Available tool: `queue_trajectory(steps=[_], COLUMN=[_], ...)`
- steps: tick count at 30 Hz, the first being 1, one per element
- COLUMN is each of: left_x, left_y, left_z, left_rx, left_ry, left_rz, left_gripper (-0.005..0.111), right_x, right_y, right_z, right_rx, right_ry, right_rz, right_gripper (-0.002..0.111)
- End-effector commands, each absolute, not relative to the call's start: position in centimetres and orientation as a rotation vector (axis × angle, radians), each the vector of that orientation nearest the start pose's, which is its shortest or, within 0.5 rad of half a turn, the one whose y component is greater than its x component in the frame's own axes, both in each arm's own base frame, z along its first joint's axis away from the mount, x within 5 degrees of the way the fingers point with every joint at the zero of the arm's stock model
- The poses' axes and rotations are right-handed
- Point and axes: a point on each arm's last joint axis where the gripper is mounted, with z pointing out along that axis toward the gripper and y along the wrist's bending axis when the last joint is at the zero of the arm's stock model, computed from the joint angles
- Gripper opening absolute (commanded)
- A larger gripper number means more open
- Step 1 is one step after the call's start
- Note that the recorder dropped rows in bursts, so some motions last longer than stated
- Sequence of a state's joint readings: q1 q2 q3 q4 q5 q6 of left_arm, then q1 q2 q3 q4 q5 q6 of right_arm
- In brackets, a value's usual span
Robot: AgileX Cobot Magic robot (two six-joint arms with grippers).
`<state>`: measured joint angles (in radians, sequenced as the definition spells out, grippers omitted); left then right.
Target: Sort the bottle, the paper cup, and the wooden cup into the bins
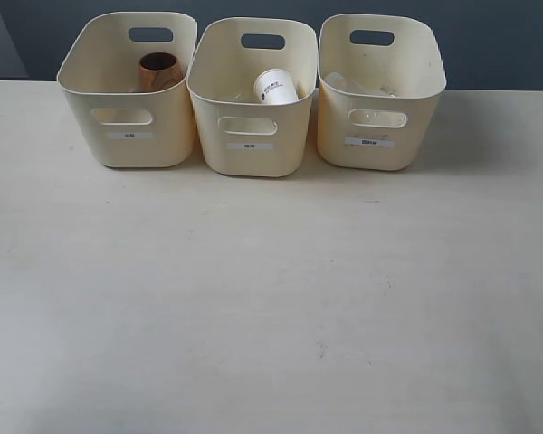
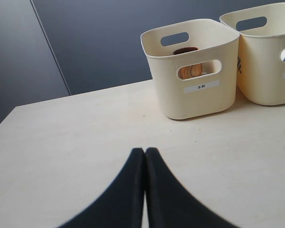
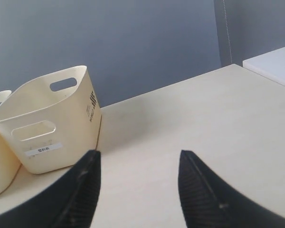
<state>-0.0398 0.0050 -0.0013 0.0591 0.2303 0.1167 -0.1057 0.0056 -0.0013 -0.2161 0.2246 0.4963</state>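
Three cream bins stand in a row at the back of the table. The left bin [image 1: 127, 99] holds the wooden cup [image 1: 159, 70], whose brown side shows through the handle hole [image 2: 191, 71] in the left wrist view. The middle bin [image 1: 251, 108] holds the paper cup [image 1: 275, 88], lying tilted. The right bin [image 1: 377, 95] holds the clear bottle [image 1: 362, 89], faint against the wall. Neither gripper shows in the exterior view. My left gripper [image 2: 145, 151] is shut and empty above the table. My right gripper [image 3: 140, 154] is open and empty, well away from the right bin [image 3: 52, 123].
The pale table [image 1: 271, 298] stretches in front of the bins. A dark grey wall [image 1: 489, 36] stands behind them. In the right wrist view a white surface [image 3: 275, 64] lies beyond the table's far edge.
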Motion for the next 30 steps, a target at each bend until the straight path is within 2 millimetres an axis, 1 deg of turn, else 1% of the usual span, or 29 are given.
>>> queue_trajectory(steps=[1, 10, 23, 27, 30], left_x=[5.6, 5.6, 5.6, 5.6, 5.6], left_y=[-0.1, -0.1, -0.1, -0.1, -0.1], left_z=[19.3, 19.3, 19.3, 19.3, 19.3], left_rx=[0.178, 0.178, 0.178, 0.178, 0.178], left_ry=[1.7, 1.7, 1.7, 1.7, 1.7], left_rz=[0.113, 0.113, 0.113, 0.113, 0.113], left_gripper=[0.0, 0.0, 0.0, 0.0, 0.0], right_x=[5.5, 5.6, 5.6, 5.6, 5.5], right_y=[-1.0, -0.6, -0.6, -0.3, 0.1], right_z=[19.6, 19.8, 19.7, 19.4, 18.8], right_rx=[0.297, 0.156, 0.155, 0.252, 0.32], right_ry=[1.641, 1.638, 1.658, 1.681, 1.733], right_rz=[0.04, -0.021, -0.018, 0.111, 0.215], right_gripper=[0.048, 0.048, 0.048, 0.049, 0.049])
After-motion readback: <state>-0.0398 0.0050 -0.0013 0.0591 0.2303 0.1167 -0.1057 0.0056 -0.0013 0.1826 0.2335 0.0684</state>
